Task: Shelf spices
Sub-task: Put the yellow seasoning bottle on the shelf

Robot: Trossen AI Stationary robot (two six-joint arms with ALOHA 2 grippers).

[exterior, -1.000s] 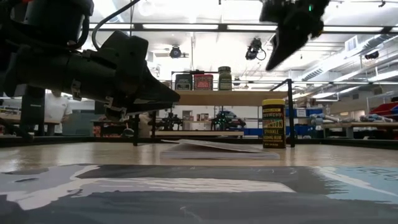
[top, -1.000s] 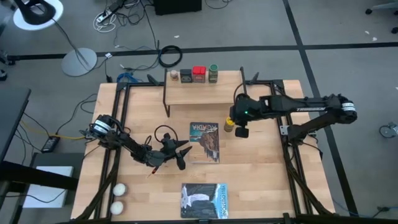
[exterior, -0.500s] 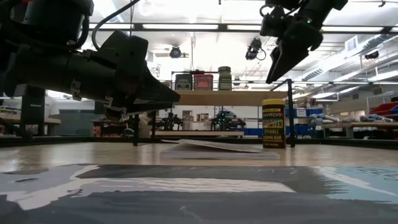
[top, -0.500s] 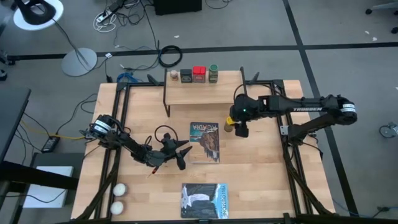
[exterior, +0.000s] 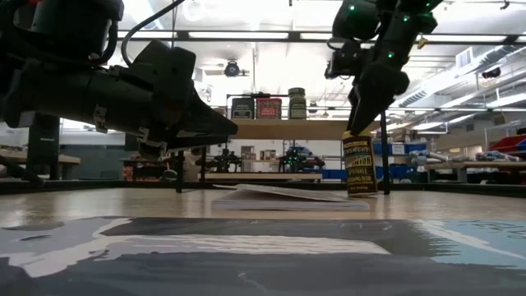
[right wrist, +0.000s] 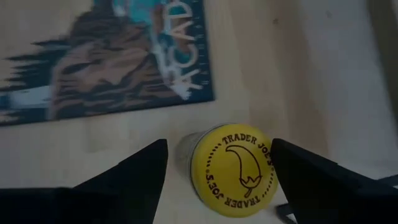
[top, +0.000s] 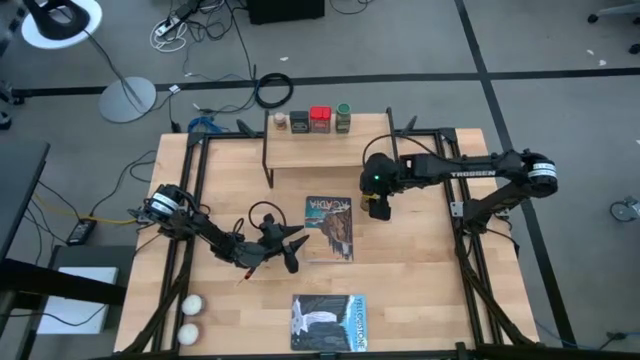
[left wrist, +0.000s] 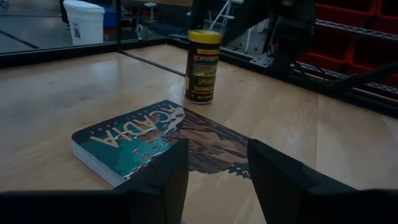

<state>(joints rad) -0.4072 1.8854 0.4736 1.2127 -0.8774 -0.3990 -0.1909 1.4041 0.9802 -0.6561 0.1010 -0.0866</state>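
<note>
Your left gripper [left wrist: 211, 180] rests low over the table with its jaws parted and nothing between them; ahead of them lies the Acadia book [left wrist: 158, 140], and past it stands the yellow-lidded jar [left wrist: 203, 66]. Your right gripper [right wrist: 217, 171] hangs directly above that jar [right wrist: 233, 168], jaws spread wide, one finger on each side of the lid, not touching it. Beyond the jar, four spices [top: 320, 119] line the back edge of the shelf [top: 310, 150].
</note>
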